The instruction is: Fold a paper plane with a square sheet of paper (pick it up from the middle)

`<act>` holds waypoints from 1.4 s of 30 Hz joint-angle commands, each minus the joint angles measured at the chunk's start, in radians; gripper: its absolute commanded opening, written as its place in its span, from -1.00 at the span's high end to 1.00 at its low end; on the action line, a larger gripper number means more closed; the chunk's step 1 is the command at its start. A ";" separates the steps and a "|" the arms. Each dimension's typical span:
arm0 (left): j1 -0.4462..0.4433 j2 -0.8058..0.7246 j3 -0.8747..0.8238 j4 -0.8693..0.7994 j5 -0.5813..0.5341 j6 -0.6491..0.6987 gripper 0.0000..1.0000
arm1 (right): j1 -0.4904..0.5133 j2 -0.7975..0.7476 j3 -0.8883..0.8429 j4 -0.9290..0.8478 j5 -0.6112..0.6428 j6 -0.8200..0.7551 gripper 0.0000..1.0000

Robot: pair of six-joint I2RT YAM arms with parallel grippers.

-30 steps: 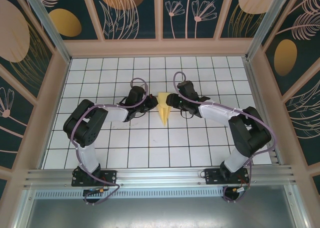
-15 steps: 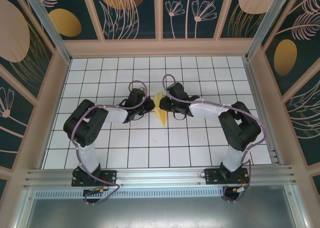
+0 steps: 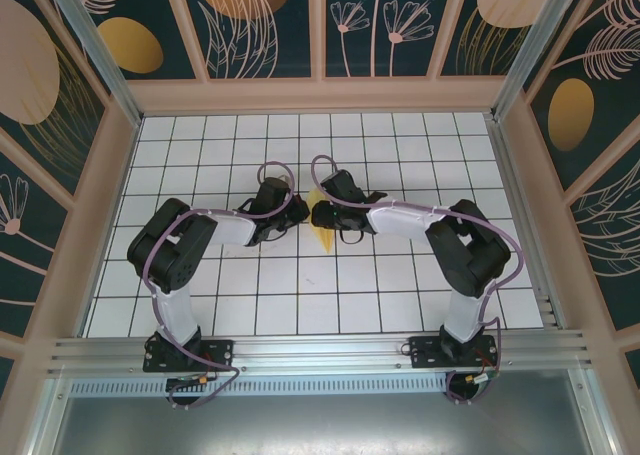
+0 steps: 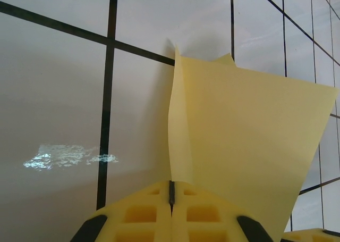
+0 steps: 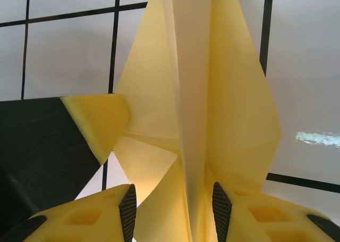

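The pale yellow sheet of paper (image 3: 322, 235), folded into a pointed dart shape, stands on edge at the table's middle between both grippers. My left gripper (image 3: 299, 212) is shut on the paper's (image 4: 249, 130) lower edge beside an upright crease, its jaws (image 4: 171, 191) pressed together. My right gripper (image 3: 321, 215) comes from the right and is open. In the right wrist view the paper's centre ridge (image 5: 194, 82) runs between the gripper's spread jaws (image 5: 175, 202), with the wing flaps spreading to either side. A fingertip of the left gripper (image 5: 98, 119) shows at the paper's left.
The white grid-tiled table (image 3: 400, 285) is walled by a wooden frame (image 3: 320, 95) on three sides. The aluminium rail (image 3: 320, 350) with both arm bases runs along the near edge. Cables loop above both wrists.
My right gripper has moved left over the paper and now straddles it, hiding most of it from above. The paper has shifted slightly left. My left gripper has stayed shut and moved down slightly.
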 commanded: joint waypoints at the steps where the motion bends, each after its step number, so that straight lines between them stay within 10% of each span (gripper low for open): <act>1: 0.008 0.018 -0.003 -0.017 -0.007 0.017 1.00 | 0.023 -0.012 -0.007 -0.013 0.012 -0.016 -0.04; 25: 0.008 0.033 0.008 -0.029 0.004 0.021 1.00 | 0.039 -0.081 -0.043 0.007 0.062 -0.059 -0.32; 42: 0.009 0.005 0.017 -0.030 0.029 0.023 1.00 | 0.050 -0.080 -0.057 0.038 0.044 -0.092 0.06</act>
